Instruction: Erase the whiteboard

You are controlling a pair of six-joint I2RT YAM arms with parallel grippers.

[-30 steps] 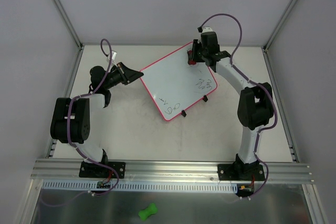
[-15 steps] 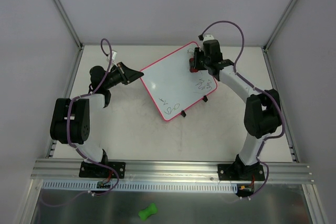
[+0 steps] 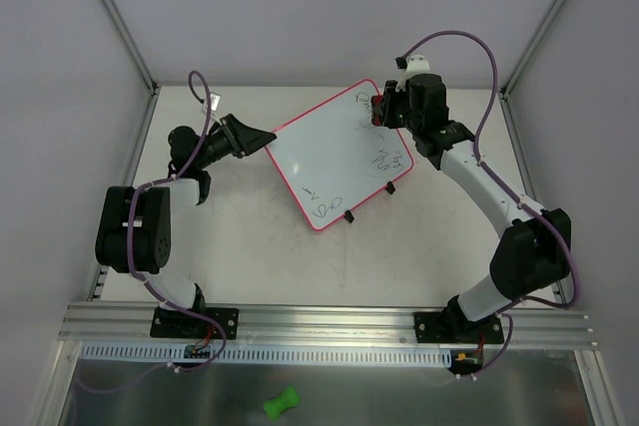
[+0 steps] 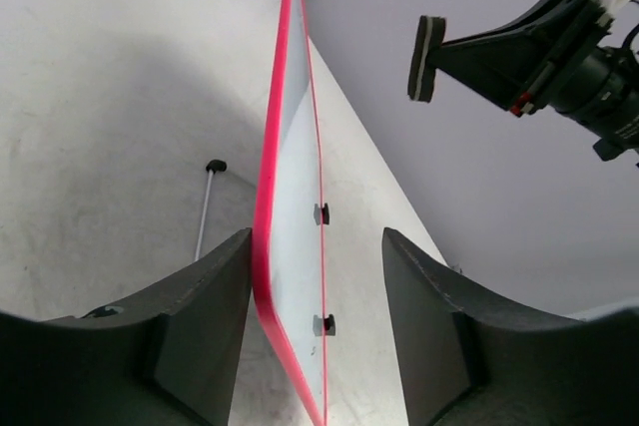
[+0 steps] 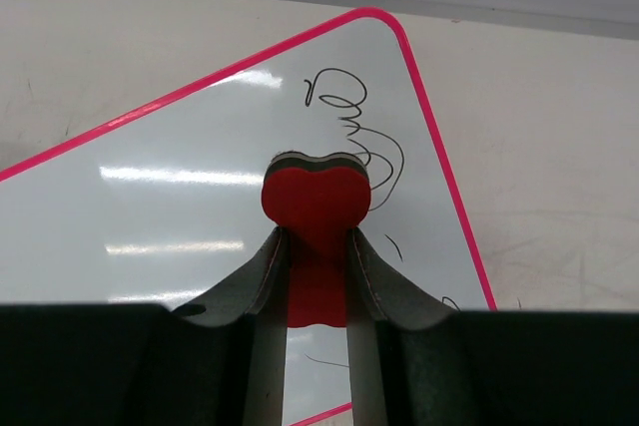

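We see the pink-rimmed whiteboard propped up at a slant on the worktop, dark scribbles toward its right and near edges.

Left arm, jaws apart; right arm, jaws clamped.

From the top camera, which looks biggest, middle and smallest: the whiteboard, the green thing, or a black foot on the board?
Largest: whiteboard.
Middle: green thing.
Smallest: black foot.

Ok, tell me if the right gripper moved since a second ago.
Yes. The right gripper, holding the eraser, shifted right over the whiteboard's far corner, toward the table's right rail.
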